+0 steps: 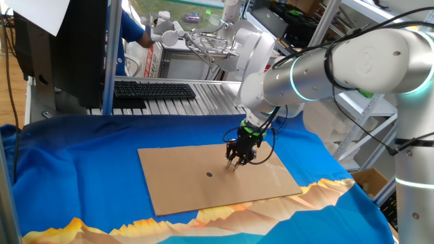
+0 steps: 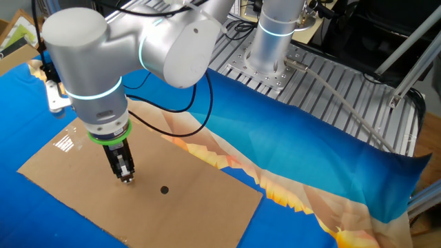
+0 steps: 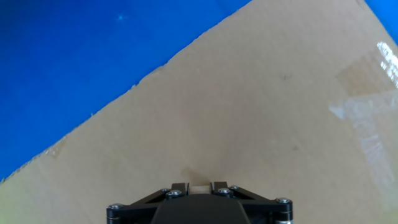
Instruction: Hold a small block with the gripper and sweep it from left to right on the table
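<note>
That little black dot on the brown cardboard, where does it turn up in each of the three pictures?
One fixed view: the black dot sits mid-sheet, left of and slightly below the pincer.
The other fixed view: the dot lies right of the pincer, nearer the sheet's front edge.
Hand view: not in it.
Shared landmark: the cardboard sheet.
</note>
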{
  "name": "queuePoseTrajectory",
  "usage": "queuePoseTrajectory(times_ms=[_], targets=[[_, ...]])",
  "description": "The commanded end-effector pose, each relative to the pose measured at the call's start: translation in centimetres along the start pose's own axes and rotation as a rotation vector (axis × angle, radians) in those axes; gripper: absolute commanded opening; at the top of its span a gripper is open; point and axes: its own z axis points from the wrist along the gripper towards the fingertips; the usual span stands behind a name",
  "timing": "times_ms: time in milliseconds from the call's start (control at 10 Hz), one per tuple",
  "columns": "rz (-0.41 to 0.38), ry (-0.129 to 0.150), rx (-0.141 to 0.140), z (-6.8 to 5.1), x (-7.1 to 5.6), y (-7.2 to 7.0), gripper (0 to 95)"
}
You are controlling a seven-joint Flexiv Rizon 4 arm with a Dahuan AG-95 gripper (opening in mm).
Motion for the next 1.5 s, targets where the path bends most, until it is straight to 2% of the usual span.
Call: queuePoseTrajectory(times_ms=[100, 1100, 1500], targets=[[0.005, -0.013, 0.012, 0.5, 0.07, -0.09, 19.0], [0.024, -0.021, 0.008, 0.49, 0.07, -0.09, 19.0], [0.027, -0.013, 0.001, 0.49, 0.08, -0.09, 19.0]])
